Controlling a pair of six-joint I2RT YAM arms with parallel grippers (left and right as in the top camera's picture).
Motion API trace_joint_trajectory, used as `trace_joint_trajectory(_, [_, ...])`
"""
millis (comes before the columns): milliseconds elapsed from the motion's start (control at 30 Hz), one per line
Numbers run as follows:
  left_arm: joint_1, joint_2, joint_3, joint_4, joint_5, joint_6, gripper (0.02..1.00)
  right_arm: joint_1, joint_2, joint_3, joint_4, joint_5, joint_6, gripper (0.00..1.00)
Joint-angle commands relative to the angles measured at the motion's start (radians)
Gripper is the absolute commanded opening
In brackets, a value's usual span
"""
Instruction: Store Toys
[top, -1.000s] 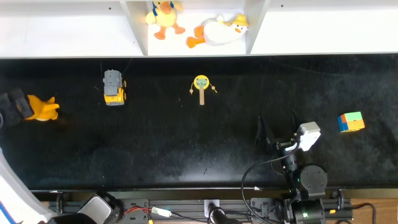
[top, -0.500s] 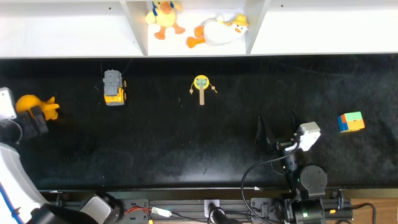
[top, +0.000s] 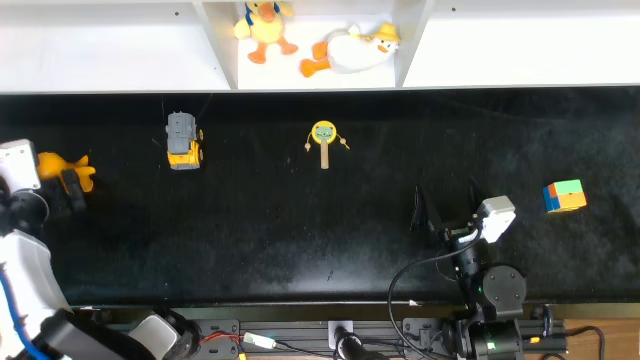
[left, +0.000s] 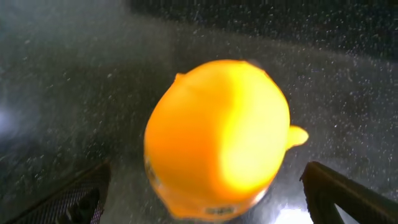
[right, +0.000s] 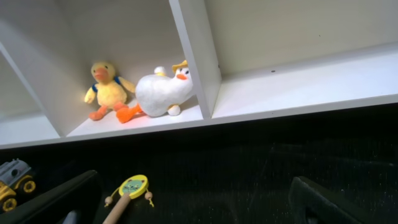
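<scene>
Well off to the left of the toy truck (top: 182, 140), near the edge of the black worktop (top: 300, 230), sits the orange toy (top: 60, 164). The left tool (left: 205, 174) is down over it. Its fingers are spread wide with the rounded orange body still below them, and neither finger visibly presses on it. To the truck's right, about level with it, lies a small yellow rattle drum (top: 323, 140) with its wooden handle pointing towards the arms' bases. Much farther right of the truck, and a little closer to the bases, is a multicoloured cube (top: 564, 196).

Beyond the truck runs a white shelf (top: 120, 60). In the compartment up and to the truck's right, a yellow duck plush (top: 264, 25) stands beside a white duck plush (top: 350, 50) lying on its side. The right tool (top: 444, 200) sits far right of the truck, close to its own base, with its fingers parted and holding nothing.
</scene>
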Motion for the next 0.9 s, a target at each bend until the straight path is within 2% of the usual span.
trace_joint_trajectory(33, [0.005, 0.048, -0.013, 0.049, 0.087, 0.018, 0.985, 0.006, -0.008, -0.014, 0.002, 0.012, 0.004, 0.998])
trace_joint_trajectory(167, [0.005, 0.067, -0.013, 0.086, 0.124, 0.014, 0.904, 0.006, -0.008, -0.014, 0.002, 0.012, 0.004, 0.996])
trace_joint_trajectory(400, [0.005, 0.068, -0.013, 0.084, 0.124, -0.008, 0.575, 0.006, -0.008, -0.014, 0.002, 0.012, 0.004, 0.993])
trace_joint_trajectory(600, [0.005, 0.065, -0.010, 0.084, 0.124, -0.038, 0.500, 0.006, -0.008, -0.014, 0.002, 0.011, 0.004, 0.996])
trace_joint_trajectory(767, [0.005, 0.027, 0.013, 0.079, 0.124, -0.092, 0.340, 0.006, -0.008, -0.014, 0.002, 0.011, 0.004, 0.996])
trace_joint_trajectory(900, [0.002, -0.029, 0.055, 0.065, 0.124, -0.142, 0.292, 0.006, -0.008, -0.014, 0.002, 0.012, 0.004, 0.996])
